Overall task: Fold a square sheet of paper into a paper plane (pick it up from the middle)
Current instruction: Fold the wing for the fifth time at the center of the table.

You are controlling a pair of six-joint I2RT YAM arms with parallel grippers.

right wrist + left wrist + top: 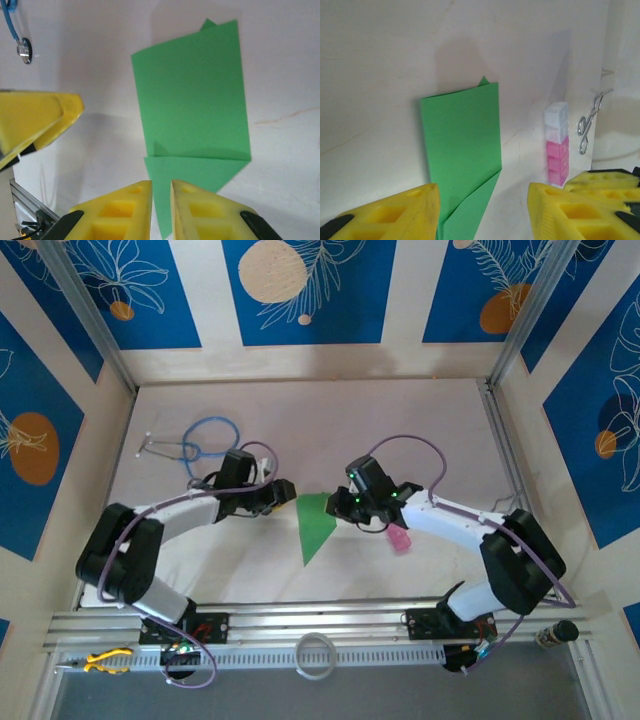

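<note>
The square sheet of paper (315, 525) is bright green and folded into a narrow pointed shape. It lies flat on the white table between my two grippers, with its tip toward the near edge. From the left wrist it (462, 135) lies ahead, a diagonal flap folded across its near part. My left gripper (287, 496) (482, 215) hovers at its left edge, jaws wide apart and empty. My right gripper (340, 504) (161, 210) hangs over the pointed end (192, 100), jaws a narrow slit apart with flat paper showing through.
A small pink-and-white segmented box lies just right of the paper, under the right arm. A blue-tubed stethoscope (200, 440) (23, 50) lies at the back left. Yellow pliers (105, 660) and a white ring (316, 655) rest on the near rail.
</note>
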